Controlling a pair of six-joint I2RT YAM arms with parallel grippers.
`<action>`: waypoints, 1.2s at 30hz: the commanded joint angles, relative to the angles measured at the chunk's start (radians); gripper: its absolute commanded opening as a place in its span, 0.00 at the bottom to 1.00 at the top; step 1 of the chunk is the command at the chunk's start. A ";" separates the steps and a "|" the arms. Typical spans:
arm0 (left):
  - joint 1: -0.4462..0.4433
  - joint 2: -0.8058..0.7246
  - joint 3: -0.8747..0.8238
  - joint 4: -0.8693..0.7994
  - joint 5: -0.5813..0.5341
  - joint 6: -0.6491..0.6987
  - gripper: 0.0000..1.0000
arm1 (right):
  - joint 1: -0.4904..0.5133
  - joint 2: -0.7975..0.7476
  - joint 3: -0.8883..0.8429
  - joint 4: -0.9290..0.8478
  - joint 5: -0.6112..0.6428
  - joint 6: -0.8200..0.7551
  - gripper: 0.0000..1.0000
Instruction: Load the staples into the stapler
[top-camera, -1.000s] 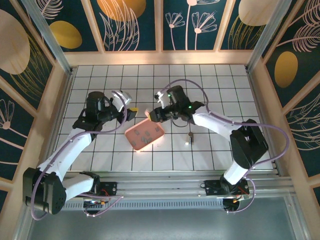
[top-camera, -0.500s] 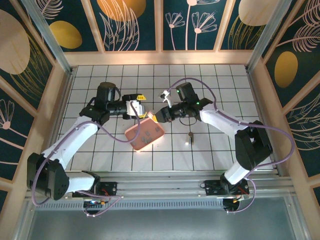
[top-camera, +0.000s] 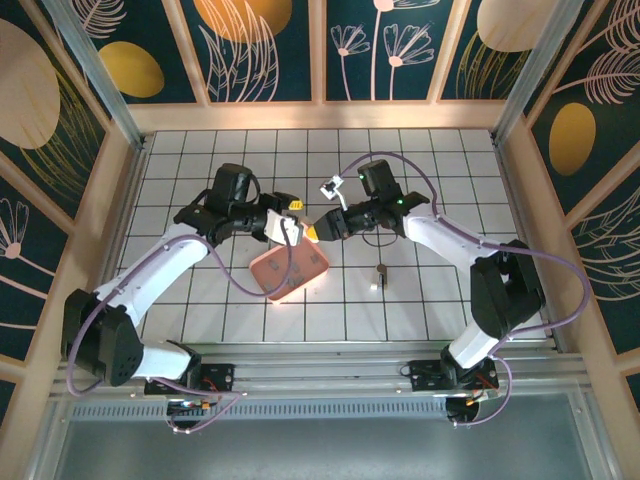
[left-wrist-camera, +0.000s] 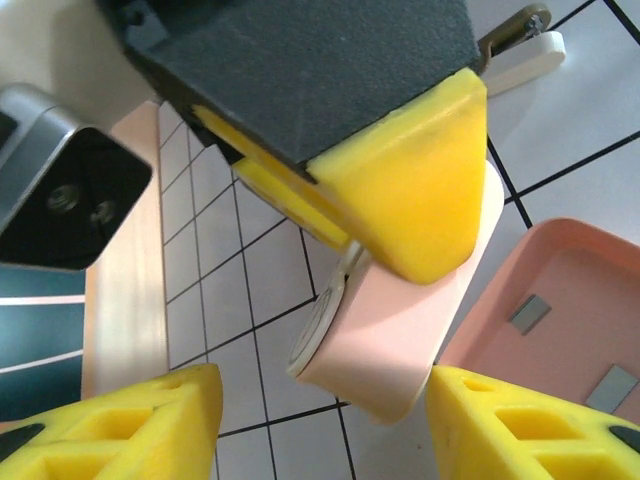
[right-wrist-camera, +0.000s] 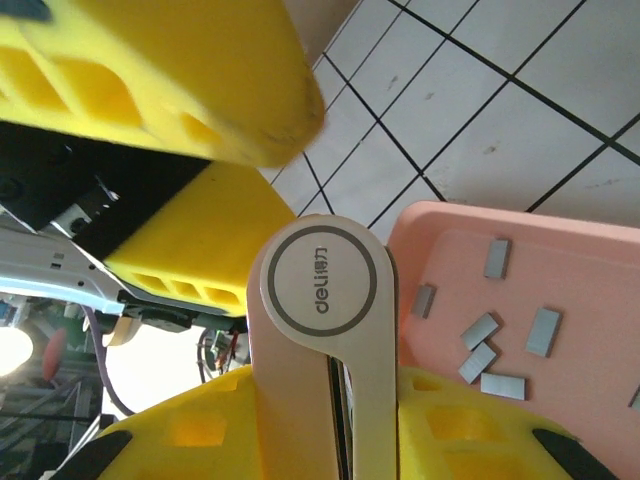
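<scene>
Middle: white tiled top (top-camera: 430, 160), thin dark lines make squares; wooden edge (top-camera: 320, 115) on its left, right and back sides; back wall (top-camera: 270, 60) at 12 o'clock dark blue-green, white flower drawings, big orange blob (top-camera: 240, 15); left wall (top-camera: 40, 150) at 9 o'clock and right wall (top-camera: 600, 170) at 3 o'clock same colours, tan and yellow blobs; silver post (top-camera: 90, 65) at 11 o'clock, another at 1 o'clock; metal rail (top-camera: 320, 375) at 6 o'clock, grey strip (top-camera: 320, 450) below it; light bright, even.

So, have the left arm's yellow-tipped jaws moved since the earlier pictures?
Yes. The left jaws moved right, from left of the flat pink plastic tray to its far edge, near the right jaws.
</scene>
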 joint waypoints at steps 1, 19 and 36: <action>-0.017 0.032 0.050 -0.058 -0.017 0.067 0.55 | -0.005 0.014 0.038 -0.013 -0.058 -0.001 0.20; -0.095 0.054 0.074 -0.109 -0.050 0.110 0.29 | -0.006 0.031 0.060 -0.056 -0.099 -0.015 0.20; -0.090 0.058 0.032 -0.017 0.106 -0.214 0.00 | -0.097 -0.189 -0.115 0.196 0.056 0.047 0.52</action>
